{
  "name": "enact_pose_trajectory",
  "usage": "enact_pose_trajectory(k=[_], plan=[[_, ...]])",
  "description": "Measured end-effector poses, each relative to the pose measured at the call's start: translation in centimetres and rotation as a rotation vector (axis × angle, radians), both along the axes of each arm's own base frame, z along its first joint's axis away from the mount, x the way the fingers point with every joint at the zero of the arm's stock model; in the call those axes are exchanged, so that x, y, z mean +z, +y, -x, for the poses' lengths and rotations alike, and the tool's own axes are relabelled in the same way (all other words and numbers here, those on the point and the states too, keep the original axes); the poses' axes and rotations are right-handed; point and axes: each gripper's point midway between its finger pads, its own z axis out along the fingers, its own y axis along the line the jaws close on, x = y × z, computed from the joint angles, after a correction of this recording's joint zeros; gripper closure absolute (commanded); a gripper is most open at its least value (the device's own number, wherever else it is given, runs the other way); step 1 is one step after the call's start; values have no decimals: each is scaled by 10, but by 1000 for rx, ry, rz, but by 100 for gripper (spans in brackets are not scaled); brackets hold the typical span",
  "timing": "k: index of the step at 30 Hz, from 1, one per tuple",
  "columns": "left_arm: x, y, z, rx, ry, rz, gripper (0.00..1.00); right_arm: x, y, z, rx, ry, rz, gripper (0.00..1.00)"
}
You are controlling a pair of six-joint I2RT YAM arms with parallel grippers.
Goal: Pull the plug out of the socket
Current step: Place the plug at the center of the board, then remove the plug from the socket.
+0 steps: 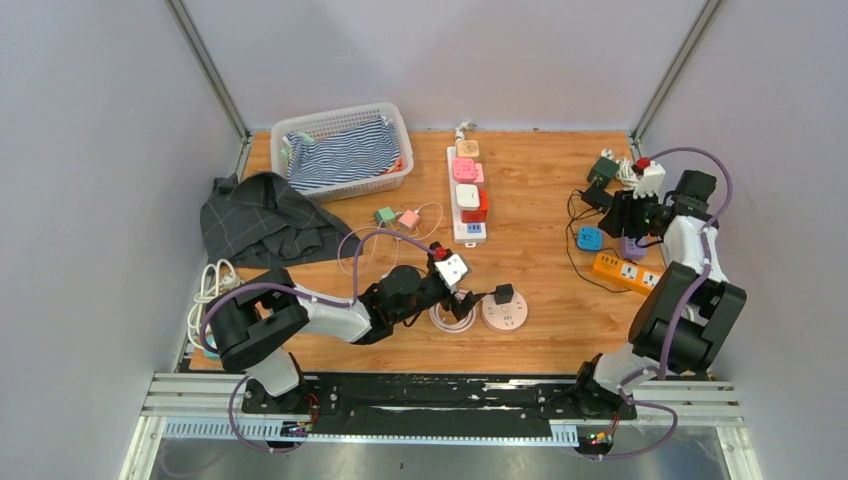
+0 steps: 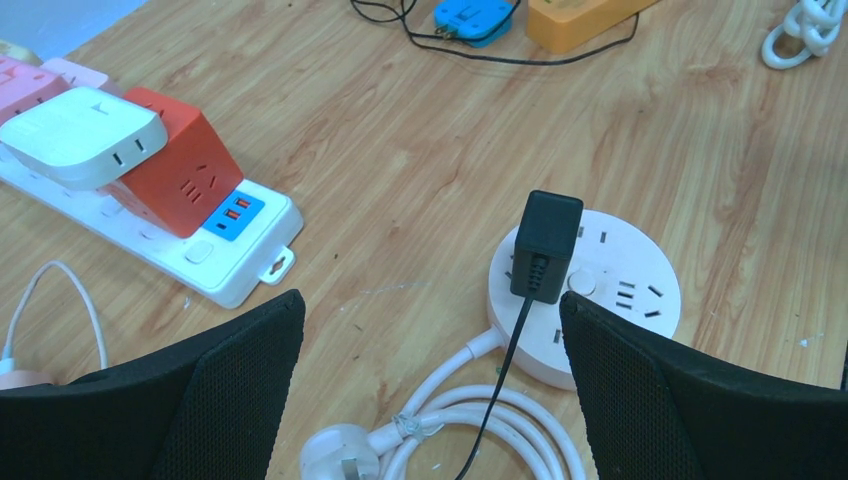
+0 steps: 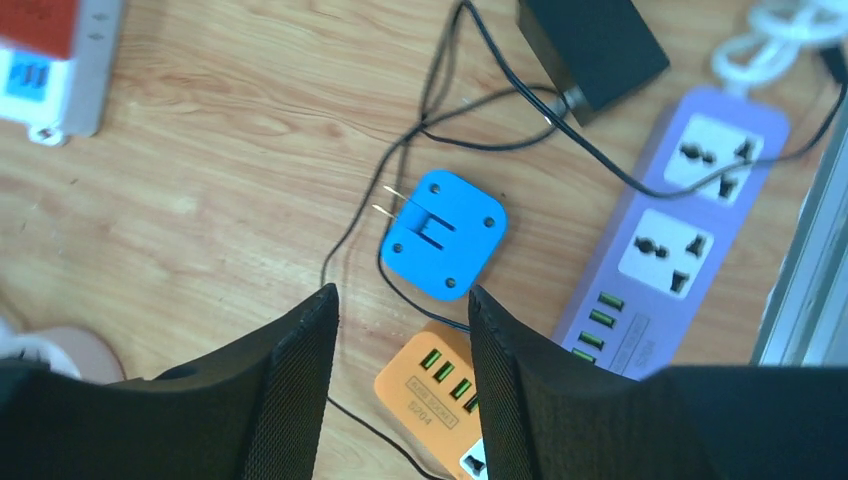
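A black plug (image 1: 504, 293) (image 2: 546, 245) stands plugged into a round pale pink socket (image 1: 507, 316) (image 2: 630, 290) near the table's front. Its thin black cable runs down between my fingers. My left gripper (image 1: 465, 298) (image 2: 430, 305) is open and empty, low over the table just left of the socket. Its right finger (image 2: 640, 400) overlaps the socket's near edge. The socket's coiled white cord (image 2: 490, 420) lies between the jaws. My right gripper (image 1: 625, 215) (image 3: 400, 297) is open and empty at the far right, over an orange power strip (image 3: 440, 385).
A long white power strip (image 1: 468, 190) (image 2: 200, 260) with red and white adapters lies at centre. A basket (image 1: 340, 150) and dark cloth (image 1: 265, 220) lie back left. A blue adapter (image 3: 443, 233), purple strip (image 3: 690, 230) and black cables lie under the right arm.
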Motion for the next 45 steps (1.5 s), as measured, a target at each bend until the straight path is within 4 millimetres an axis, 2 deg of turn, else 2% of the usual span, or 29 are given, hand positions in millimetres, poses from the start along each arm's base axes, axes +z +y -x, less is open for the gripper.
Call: enact_pose_trajectory(k=[4, 7, 13, 17, 23, 30, 38, 45], plan=[[2, 0, 2, -21, 4, 27, 0, 30, 20, 9, 143, -116, 26, 48], [0, 3, 4, -33, 16, 38, 0, 41, 43, 25, 266, -196, 13, 49], [4, 0, 8, -70, 33, 65, 0, 56, 98, 69, 574, -380, -49, 24], [5, -4, 15, -107, 55, 82, 0, 63, 123, 93, 749, -529, -49, 19], [6, -10, 19, -141, 75, 93, 0, 56, 157, 115, 932, -612, -68, 20], [-2, -13, 21, -153, 95, 87, 0, 39, 195, 139, 1161, -610, -75, 23], [-7, -13, 17, -133, 104, 80, 0, 12, 214, 152, 1319, -525, -92, 31], [-11, -12, 14, -118, 105, 76, 0, -7, 222, 154, 1400, -457, -71, 35]])
